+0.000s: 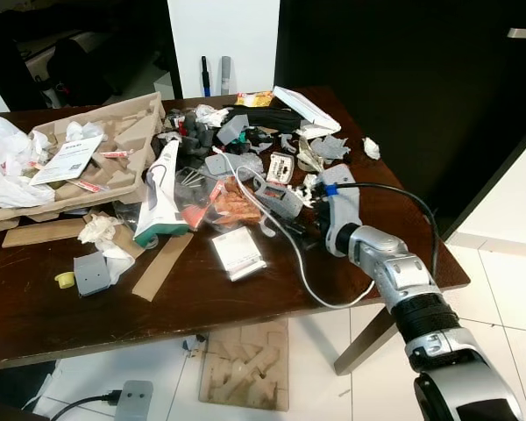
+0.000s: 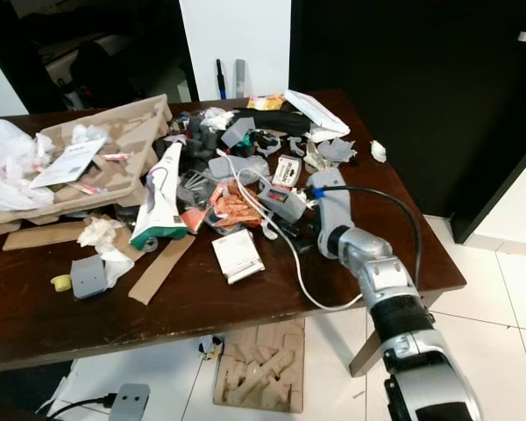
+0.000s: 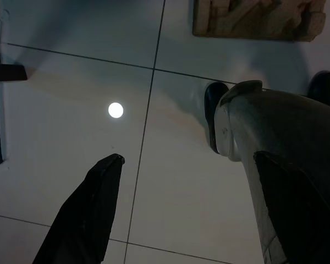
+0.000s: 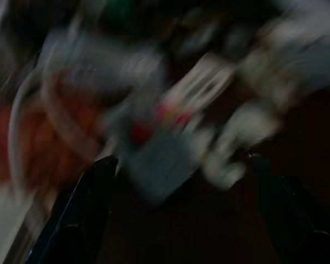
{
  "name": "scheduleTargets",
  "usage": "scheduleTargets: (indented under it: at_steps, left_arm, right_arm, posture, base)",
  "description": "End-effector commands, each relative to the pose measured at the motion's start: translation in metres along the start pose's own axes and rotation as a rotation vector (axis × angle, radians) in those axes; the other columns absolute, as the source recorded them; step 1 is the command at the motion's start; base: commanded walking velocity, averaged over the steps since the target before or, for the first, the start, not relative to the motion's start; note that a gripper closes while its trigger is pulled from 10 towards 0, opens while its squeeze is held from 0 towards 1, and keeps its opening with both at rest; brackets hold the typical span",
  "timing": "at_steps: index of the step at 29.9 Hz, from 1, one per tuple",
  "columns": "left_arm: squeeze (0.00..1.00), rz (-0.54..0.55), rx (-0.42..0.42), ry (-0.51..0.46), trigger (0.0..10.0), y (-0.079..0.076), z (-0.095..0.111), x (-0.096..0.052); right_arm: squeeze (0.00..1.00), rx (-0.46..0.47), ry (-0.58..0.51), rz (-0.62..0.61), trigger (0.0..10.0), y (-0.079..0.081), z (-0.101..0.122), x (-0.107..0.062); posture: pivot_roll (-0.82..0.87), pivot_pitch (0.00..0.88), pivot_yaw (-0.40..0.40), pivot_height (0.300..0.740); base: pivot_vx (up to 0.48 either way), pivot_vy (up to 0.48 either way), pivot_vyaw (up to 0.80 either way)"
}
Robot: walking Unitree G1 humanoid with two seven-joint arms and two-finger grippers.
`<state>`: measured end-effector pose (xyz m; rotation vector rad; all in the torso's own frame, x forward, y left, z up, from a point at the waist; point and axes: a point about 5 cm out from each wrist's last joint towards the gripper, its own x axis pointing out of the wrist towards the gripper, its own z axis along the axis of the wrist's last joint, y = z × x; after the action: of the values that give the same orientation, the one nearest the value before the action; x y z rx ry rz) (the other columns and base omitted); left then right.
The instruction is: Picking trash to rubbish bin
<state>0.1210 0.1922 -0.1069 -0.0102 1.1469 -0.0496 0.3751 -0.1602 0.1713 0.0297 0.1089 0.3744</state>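
Right gripper [image 4: 170, 165] is out over the dark wooden table [image 1: 245, 298], its black fingers [image 4: 82, 214] spread wide with nothing between them, and the grey packet with red marks [image 4: 159, 159] lies just ahead in the gap, long axis running away from the wrist. The right arm is the nearer one; the left gripper [image 3: 176, 209] hangs open over the floor tiles [image 3: 71, 71].

No text, label, brand or number is legible. Print on the white leaflet [image 1: 67, 160] and the small packet [image 1: 238, 253] is too small to read.
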Motion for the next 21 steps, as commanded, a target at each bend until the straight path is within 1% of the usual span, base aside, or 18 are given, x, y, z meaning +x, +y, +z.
scheduleTargets:
  at_steps: [1, 3, 6, 7, 8, 10, 11, 12, 14, 15, 16, 17, 18, 19, 21]
  left_arm:
    - [0.0, -0.056, -0.001, 0.15, 10.0, -0.009, -0.042, -0.006]
    - [0.0, -0.058, -0.002, 0.149, 10.0, -0.01, -0.041, -0.006]
    - [0.0, -0.06, -0.003, 0.148, 10.0, -0.011, -0.041, -0.005]
    - [0.0, -0.06, -0.003, 0.148, 10.0, -0.011, -0.041, -0.005]
    - [0.0, -0.06, -0.003, 0.148, 10.0, -0.011, -0.041, -0.005]
    - [0.0, -0.06, -0.001, 0.149, 10.0, -0.011, -0.041, -0.005]
    - [0.0, -0.06, -0.001, 0.15, 10.0, -0.011, -0.041, -0.006]
    - [0.0, -0.06, -0.001, 0.15, 10.0, -0.011, -0.041, -0.006]
    - [0.0, -0.062, 0.001, 0.149, 10.0, -0.011, -0.041, -0.005]
    - [0.0, -0.062, 0.001, 0.149, 10.0, -0.011, -0.041, -0.005]
    - [0.0, -0.062, 0.003, 0.148, 10.0, -0.011, -0.04, -0.005]
    - [0.0, -0.062, 0.003, 0.148, 10.0, -0.011, -0.04, -0.005]
    - [0.0, -0.062, 0.004, 0.147, 10.0, -0.011, -0.04, -0.005]
    - [0.0, -0.062, 0.004, 0.147, 10.0, -0.011, -0.04, -0.005]
    - [0.0, -0.061, 0.007, 0.146, 10.0, -0.011, -0.039, -0.005]
  right_arm:
    - [0.0, 0.05, -0.063, -0.049, 10.0, -0.006, 0.008, 0.0]
    - [0.0, 0.121, -0.098, -0.051, 10.0, -0.009, 0.014, -0.001]
    - [0.0, 0.17, -0.102, 0.033, 10.0, -0.002, 0.015, -0.002]
    - [0.0, 0.168, -0.095, 0.086, 10.0, 0.004, 0.014, -0.002]
    - [0.0, 0.168, -0.095, 0.086, 10.0, 0.004, 0.014, -0.002]
    - [0.0, 0.154, -0.077, 0.223, 10.0, 0.022, 0.011, -0.004]
    - [0.0, 0.154, -0.073, 0.26, 10.0, 0.027, 0.01, -0.005]
    - [0.0, 0.154, -0.073, 0.26, 10.0, 0.027, 0.01, -0.005]
    - [0.0, 0.143, -0.056, 0.364, 10.0, 0.043, 0.006, -0.008]
    - [0.0, 0.143, -0.056, 0.364, 10.0, 0.043, 0.006, -0.008]
    - [0.0, 0.124, -0.041, 0.399, 10.0, 0.05, 0.003, -0.008]
    - [0.0, 0.124, -0.041, 0.399, 10.0, 0.05, 0.003, -0.008]
    - [0.0, 0.112, -0.032, 0.42, 10.0, 0.054, 0.001, -0.009]
    - [0.0, 0.112, -0.032, 0.42, 10.0, 0.054, 0.001, -0.009]
    - [0.0, 0.072, 0.022, 0.399, 10.0, 0.055, -0.007, -0.006]
  posture:
    - [0.04, 0.095, 0.008, 0.74]
    - [0.04, 0.096, 0.007, 0.74]
    - [0.04, 0.097, 0.006, 0.74]
    - [0.04, 0.097, 0.006, 0.74]
    - [0.04, 0.097, 0.006, 0.74]
    - [0.04, 0.097, 0.006, 0.74]
    - [0.04, 0.097, 0.006, 0.74]
    - [0.04, 0.097, 0.006, 0.74]
    - [0.03, 0.096, 0.004, 0.74]
    - [0.03, 0.096, 0.004, 0.74]
    - [0.03, 0.096, 0.004, 0.74]
    - [0.03, 0.096, 0.004, 0.74]
    - [0.03, 0.096, 0.004, 0.74]
    - [0.03, 0.096, 0.004, 0.74]
    - [0.03, 0.092, 0.005, 0.74]
  base:
    - [0.0, 0.0, 0.0]
    - [0.0, 0.0, 0.0]
    - [0.0, 0.0, 0.0]
    - [0.0, 0.0, 0.0]
    - [0.0, 0.0, 0.0]
    - [0.0, 0.0, 0.0]
    - [0.0, 0.0, 0.0]
    - [0.0, 0.0, 0.0]
    - [0.0, 0.0, 0.0]
    - [0.0, 0.0, 0.0]
    - [0.0, 0.0, 0.0]
    - [0.0, 0.0, 0.0]
    - [0.0, 0.0, 0.0]
    - [0.0, 0.0, 0.0]
    - [0.0, 0.0, 0.0]
